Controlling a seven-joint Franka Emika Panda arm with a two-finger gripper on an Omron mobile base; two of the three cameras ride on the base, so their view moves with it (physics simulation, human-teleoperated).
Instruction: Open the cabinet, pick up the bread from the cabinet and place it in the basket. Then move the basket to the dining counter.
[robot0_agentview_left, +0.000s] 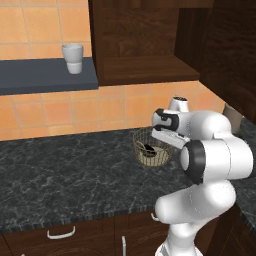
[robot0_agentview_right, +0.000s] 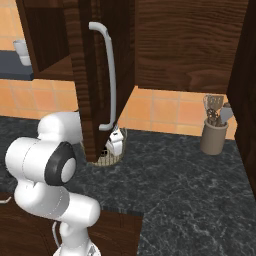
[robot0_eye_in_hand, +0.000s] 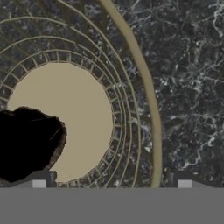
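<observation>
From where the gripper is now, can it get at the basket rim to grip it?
Probably yes. In the hand view the gripper sits open just above the basket, one fingertip either side of the rim wire. The bread lies off to the side, not between them.

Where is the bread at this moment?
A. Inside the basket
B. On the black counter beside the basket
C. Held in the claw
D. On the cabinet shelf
A: the bread lies as a dark lump on the beige bottom of the basket, inside its wire wall.

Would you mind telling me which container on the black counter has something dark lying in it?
The wire basket holds the dark bread; the grey crock by the wall holds upright utensils instead.
</observation>
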